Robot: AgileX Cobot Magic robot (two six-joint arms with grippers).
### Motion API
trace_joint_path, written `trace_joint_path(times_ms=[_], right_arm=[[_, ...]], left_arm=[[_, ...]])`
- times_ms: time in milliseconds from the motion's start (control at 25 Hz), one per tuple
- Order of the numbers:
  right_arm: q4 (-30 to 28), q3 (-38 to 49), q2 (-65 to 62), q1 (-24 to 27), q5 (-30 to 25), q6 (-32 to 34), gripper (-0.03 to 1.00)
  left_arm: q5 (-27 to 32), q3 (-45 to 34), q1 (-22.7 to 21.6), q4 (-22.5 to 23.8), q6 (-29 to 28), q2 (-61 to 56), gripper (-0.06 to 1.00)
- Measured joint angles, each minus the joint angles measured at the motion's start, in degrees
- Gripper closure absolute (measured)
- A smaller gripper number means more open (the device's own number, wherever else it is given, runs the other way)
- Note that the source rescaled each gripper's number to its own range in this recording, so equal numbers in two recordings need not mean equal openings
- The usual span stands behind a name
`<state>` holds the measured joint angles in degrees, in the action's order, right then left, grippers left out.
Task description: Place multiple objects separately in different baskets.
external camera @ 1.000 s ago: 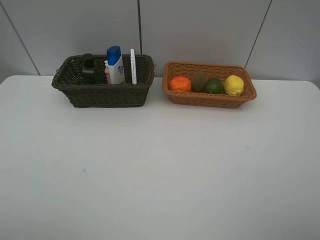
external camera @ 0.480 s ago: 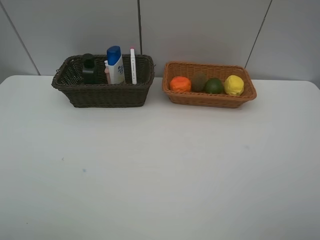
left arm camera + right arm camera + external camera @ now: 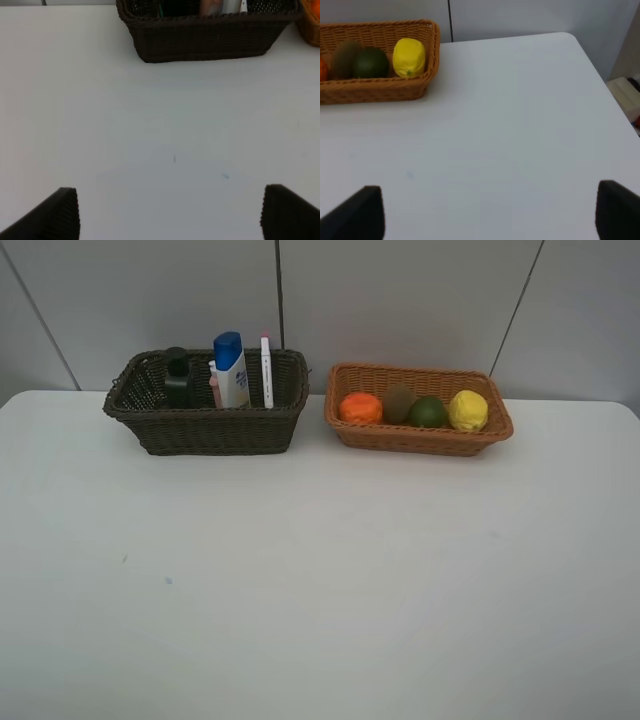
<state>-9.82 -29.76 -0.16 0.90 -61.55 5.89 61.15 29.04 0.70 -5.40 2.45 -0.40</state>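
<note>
Big white table (image 3: pixel 320 580) fills most of the overhead view; at its far edge sit two wicker baskets side by side, close but not touching. The dark brown basket (image 3: pixel 205 420) on the left is the deeper one, holding the dark green pump bottle (image 3: pixel 177 380), the white blue-capped tube (image 3: pixel 231 370), a sliver of pink bottle (image 3: pixel 214 385) tucked between those two, and the white pink-tipped marker (image 3: pixel 266 372) standing upright; the light orange-tan basket (image 3: pixel 415 432) on the right has the orange (image 3: pixel 360 407), brown kiwi (image 3: pixel 399 402), dark green avocado-like fruit (image 3: pixel 428 412) and yellow lemon (image 3: pixel 467 410) in a row. Left gripper (image 3: pixel 170 212) has its fingers spread wide, nothing between them, over bare table; right gripper (image 3: pixel 490 212) same deal, wide apart and empty.
</note>
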Motion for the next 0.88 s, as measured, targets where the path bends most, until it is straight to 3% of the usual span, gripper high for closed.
trace_joint_path(times_ms=[880], right_arm=[[0.0, 0.0, 0.0, 0.0, 0.0, 0.0, -0.03]], left_arm=[[0.0, 0.0, 0.0, 0.0, 0.0, 0.0, 0.00]])
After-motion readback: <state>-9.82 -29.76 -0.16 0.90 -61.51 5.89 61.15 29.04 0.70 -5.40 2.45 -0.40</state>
